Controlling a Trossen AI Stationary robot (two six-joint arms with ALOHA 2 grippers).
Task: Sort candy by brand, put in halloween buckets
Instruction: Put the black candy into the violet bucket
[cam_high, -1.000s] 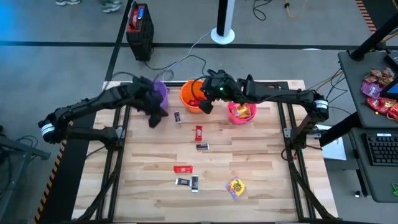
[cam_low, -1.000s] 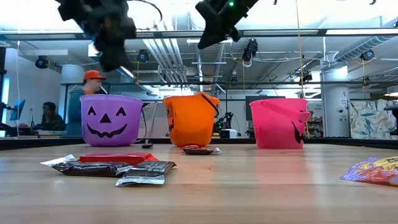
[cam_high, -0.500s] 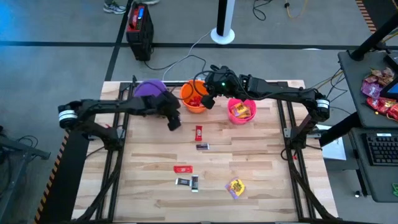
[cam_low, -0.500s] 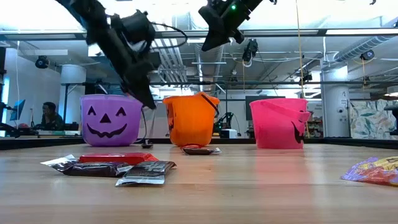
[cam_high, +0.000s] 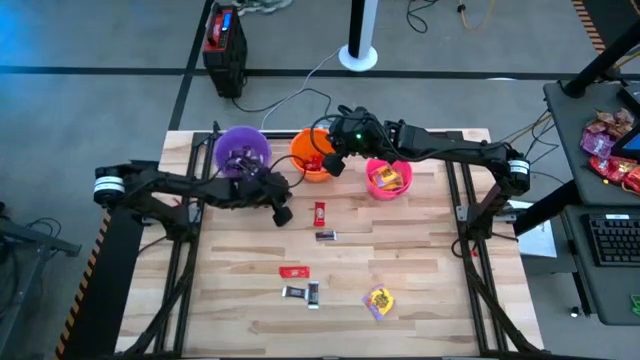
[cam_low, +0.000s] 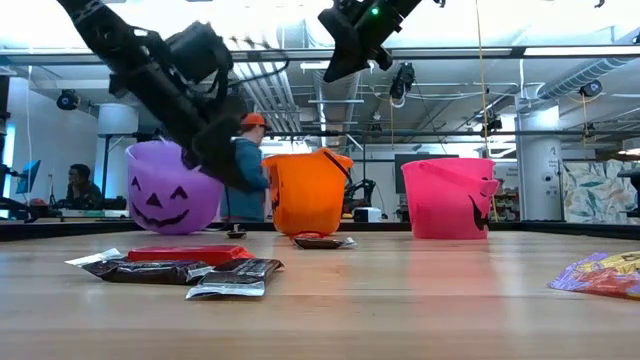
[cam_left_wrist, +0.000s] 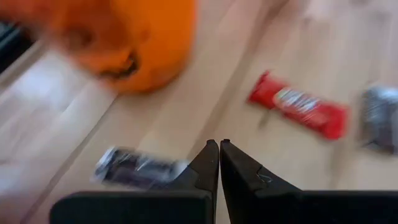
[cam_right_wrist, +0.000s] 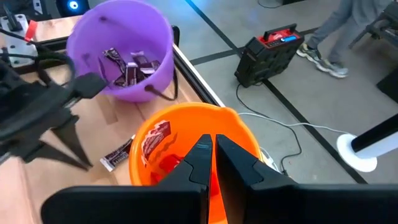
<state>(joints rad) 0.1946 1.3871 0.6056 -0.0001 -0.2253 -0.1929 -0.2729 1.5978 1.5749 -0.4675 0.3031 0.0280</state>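
The purple bucket (cam_high: 242, 148) (cam_right_wrist: 121, 46) holds dark bars. The orange bucket (cam_high: 312, 155) (cam_right_wrist: 186, 143) holds red bars, and the pink bucket (cam_high: 388, 180) holds yellow packets. Loose candy lies on the table: a red bar (cam_high: 320, 211) (cam_left_wrist: 298, 111), a dark bar (cam_high: 325, 236), another red bar (cam_high: 294, 271), dark bars (cam_high: 302, 292) and a yellow packet (cam_high: 379, 300). My left gripper (cam_high: 283, 213) (cam_left_wrist: 219, 144) is shut and hangs low beside a dark bar (cam_left_wrist: 140, 168), in front of the orange bucket. My right gripper (cam_high: 335, 165) (cam_right_wrist: 212, 142) is shut and hovers above the orange bucket.
The three buckets stand in a row along the table's far edge (cam_high: 330, 131). In the low view the purple bucket (cam_low: 172, 187) leans to one side. A person (cam_low: 245, 165) stands in the room behind the buckets. Bare wood lies at the table's left and right sides.
My left arm has swung from above the purple bucket toward the right and the near edge and has dropped low, ending in front of the orange bucket. The purple bucket, upright before, now leans in the low view. My right arm has stayed over the orange bucket.
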